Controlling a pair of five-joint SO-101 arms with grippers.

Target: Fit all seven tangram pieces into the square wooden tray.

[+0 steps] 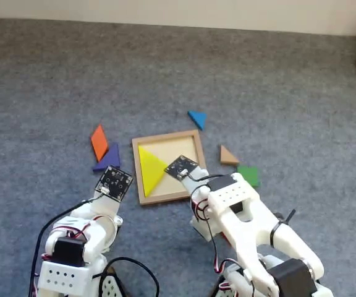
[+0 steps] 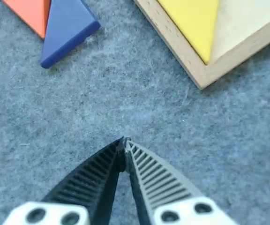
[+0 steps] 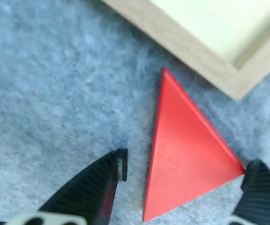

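Note:
The square wooden tray (image 1: 198, 141) lies mid-table with a yellow triangle (image 1: 149, 168) in its left half. An orange parallelogram (image 1: 99, 142) and a dark blue triangle (image 1: 108, 159) lie together left of the tray. A small blue triangle (image 1: 196, 118) lies above it, a tan triangle (image 1: 228, 155) and a green square (image 1: 248, 175) to its right. A red triangle (image 3: 186, 153) lies flat on the carpet by the tray's corner (image 3: 228, 82), between the fingers of my open right gripper (image 3: 184, 171). My left gripper (image 2: 125, 143) is shut and empty over bare carpet, near the tray's corner (image 2: 203, 75).
Grey carpet covers the table, with open room on the far side and to both sides. A pale wall edge runs along the top of the high view. The two arms' bases and cables (image 1: 128, 263) sit at the near edge.

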